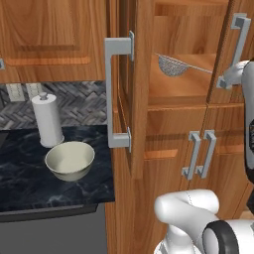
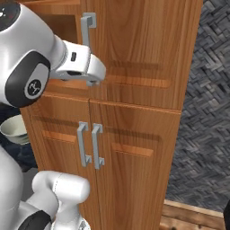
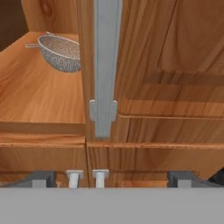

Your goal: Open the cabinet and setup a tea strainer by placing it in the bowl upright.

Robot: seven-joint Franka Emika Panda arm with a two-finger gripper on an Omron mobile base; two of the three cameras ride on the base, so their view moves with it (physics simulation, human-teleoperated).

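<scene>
Cabinet door (image 1: 133, 99) open. Strainer (image 1: 171, 65) on shelf (image 3: 39, 96) inside. Bowl (image 1: 70, 159) on countertop (image 1: 30, 183). Hand (image 3: 111, 178) wide, empty, facing right door's handle (image 3: 105, 65). Step: reach for strainer. Next: shift toward strainer, grip handle.

Counted: one tea strainer (image 1: 171, 65), one bowl (image 1: 70, 160), one paper-towel roll (image 1: 47, 119), two tall cabinet doors with long bar handles (image 1: 117, 92), and two short lower doors with short handles (image 1: 200, 154).
</scene>
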